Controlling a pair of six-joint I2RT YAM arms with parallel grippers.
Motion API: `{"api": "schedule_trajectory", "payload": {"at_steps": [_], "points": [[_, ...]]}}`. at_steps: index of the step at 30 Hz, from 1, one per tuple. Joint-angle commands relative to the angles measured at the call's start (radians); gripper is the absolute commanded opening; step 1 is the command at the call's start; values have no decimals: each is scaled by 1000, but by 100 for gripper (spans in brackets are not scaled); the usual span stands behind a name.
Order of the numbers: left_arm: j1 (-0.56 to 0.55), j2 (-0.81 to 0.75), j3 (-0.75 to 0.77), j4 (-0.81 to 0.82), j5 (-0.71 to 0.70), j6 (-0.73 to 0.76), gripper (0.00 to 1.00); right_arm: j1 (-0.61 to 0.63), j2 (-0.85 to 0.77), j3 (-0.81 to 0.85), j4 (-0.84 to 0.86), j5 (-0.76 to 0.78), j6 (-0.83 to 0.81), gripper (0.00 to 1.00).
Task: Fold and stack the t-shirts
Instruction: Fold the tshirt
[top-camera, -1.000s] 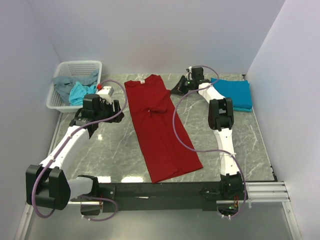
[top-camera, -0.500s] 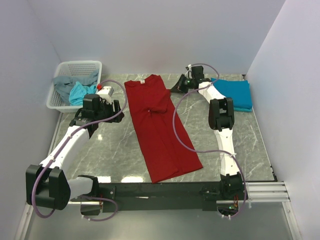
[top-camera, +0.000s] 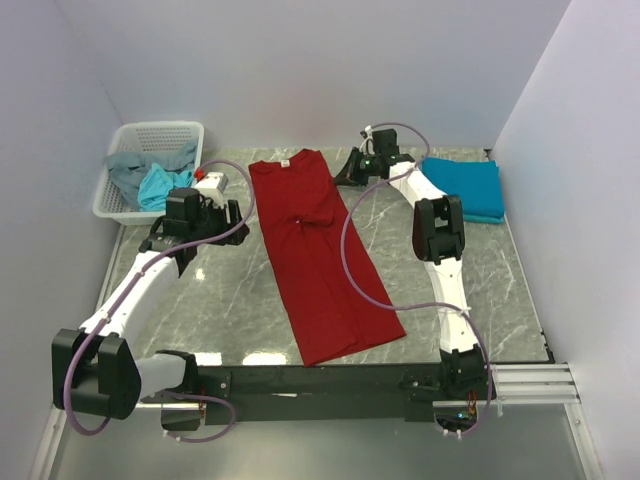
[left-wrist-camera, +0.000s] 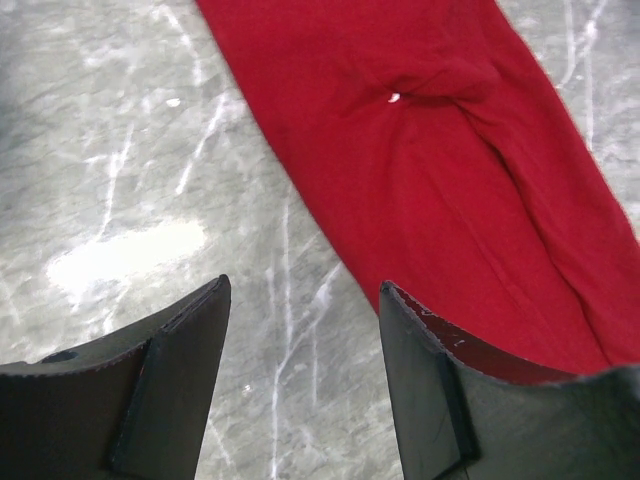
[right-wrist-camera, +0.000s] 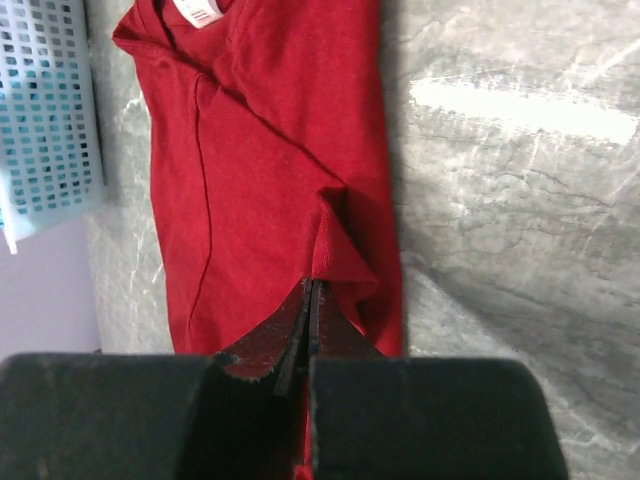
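**Two arms out over the tabletop, one pair of fingers spread and one pressed shut**

Two arms reach from the near edge. The left arm (top-camera: 130, 290) bends out to the left, then slants toward the far right, and its wrist hangs over bare marble between the white mesh basket (top-camera: 160, 135) and the dark red t-shirt (top-camera: 320, 260). The right arm (top-camera: 445, 270) stretches almost straight to the far edge, then bends left at the wrist, so its tip sits just beside the shirt's collar end.

The left fingers (left-wrist-camera: 180, 370) stand well apart with nothing between them. Grey tabletop (top-camera: 480, 290) shows in the gap, and the shirt's long edge runs just to their right. The right fingers (right-wrist-camera: 255, 355) are pressed flat together. Their tips line up with a raised fold of red cloth in the wrist view, but whether they touch it cannot be told.

The red shirt lies as a narrow strip down the middle of the tabletop, collar at the far edge and hem near the near edge, with a bunched crease partway along. A teal-blue t-shirt (top-camera: 465, 185) lies folded in the far-right corner, its left side partly behind the right arm. In the basket, a grey t-shirt (top-camera: 125, 170) and a light turquoise t-shirt (top-camera: 160, 187) are crumpled, and their shapes are hard to make out.
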Motion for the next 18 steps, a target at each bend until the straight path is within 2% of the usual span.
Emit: {"api": "schedule_trajectory", "payload": {"at_steps": [1,3,9,13,14,18], "points": [[-6,26,44,58,87,-5,66,5,-108,-15,0,27,-41,0],[-21,92,85,75,168,-51,64,5,-120,-32,7,36,-48,0],[-124,342,283,118,241,-108,57,8,-136,-38,6,31,-55,0],[-173,561,466,130,256,-159,45,10,-151,-58,14,31,-56,0],[-182,653,547,118,255,-171,39,10,-156,-64,17,33,-56,0],[-219,849,720,95,259,-205,31,8,-160,-73,21,30,-61,0]]}}
